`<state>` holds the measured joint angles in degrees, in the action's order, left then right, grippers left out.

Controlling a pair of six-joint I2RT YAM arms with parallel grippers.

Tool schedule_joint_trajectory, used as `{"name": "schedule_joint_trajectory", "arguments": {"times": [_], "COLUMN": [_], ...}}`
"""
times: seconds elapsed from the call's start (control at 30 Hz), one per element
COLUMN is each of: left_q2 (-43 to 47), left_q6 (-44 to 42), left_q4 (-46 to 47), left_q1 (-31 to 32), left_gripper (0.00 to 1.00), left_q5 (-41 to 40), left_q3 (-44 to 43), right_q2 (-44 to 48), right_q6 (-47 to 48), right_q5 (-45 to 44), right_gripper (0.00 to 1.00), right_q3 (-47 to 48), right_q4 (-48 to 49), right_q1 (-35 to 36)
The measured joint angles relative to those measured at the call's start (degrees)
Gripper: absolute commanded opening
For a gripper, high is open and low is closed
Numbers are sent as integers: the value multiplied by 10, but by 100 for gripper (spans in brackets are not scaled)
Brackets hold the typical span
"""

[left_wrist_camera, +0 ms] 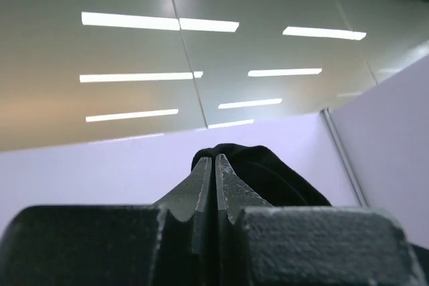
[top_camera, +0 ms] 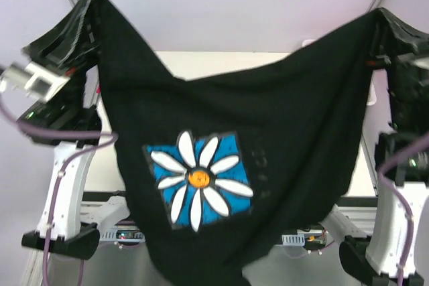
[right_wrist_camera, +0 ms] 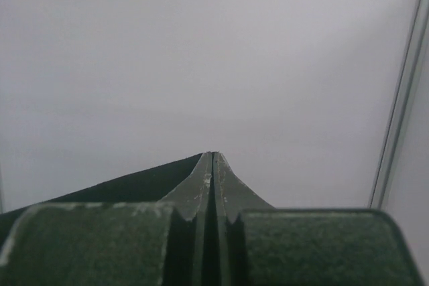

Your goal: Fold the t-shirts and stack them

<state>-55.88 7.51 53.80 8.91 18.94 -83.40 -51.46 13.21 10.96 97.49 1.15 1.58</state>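
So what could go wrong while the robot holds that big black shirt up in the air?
The large black cloth t-shirt with the flower print hangs from just two spots. The right jaws seem to pinch only a thin edge, so it might slip and drop. Its sagging bottom dangles between the robot arm bases, where it could snag when lowered.

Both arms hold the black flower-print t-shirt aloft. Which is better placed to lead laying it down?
Right, marginally: the right tool holds its corner of the black flower-print t-shirt lower in the top view than the left tool; both are shut on cloth.
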Motion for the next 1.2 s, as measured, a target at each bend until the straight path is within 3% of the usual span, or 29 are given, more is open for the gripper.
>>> {"name": "schedule_joint_trajectory", "arguments": {"times": [0.3,0.47,0.6,0.77,0.9,1.0,1.2], "left_q2": [-196,-354,-416,-410,-371,-328,-175], "left_q6": [-12,-9,-5,6,19,26,37], "left_q4": [104,115,105,127,156,169,175], "left_q1": [0,-8,-11,-11,-11,-11,-11], "left_gripper": [0,0,0,0,0,0,0], "left_q5": [-18,-19,-14,-10,-10,-11,-36], "left_q3": [21,-95,-179,-198,-148,-80,175], "right_q2": [-199,-322,-374,-372,-335,-292,-177], "right_q6": [27,27,24,22,20,18,-7], "right_q5": [3,9,19,25,29,31,32], "right_gripper": [1,0,0,1,1,1,0], "right_q3": [-33,21,67,85,49,-7,-193], "right_q4": [87,109,117,149,172,183,195], "right_q1": [0,-1,-1,-2,-2,-2,-2]}}
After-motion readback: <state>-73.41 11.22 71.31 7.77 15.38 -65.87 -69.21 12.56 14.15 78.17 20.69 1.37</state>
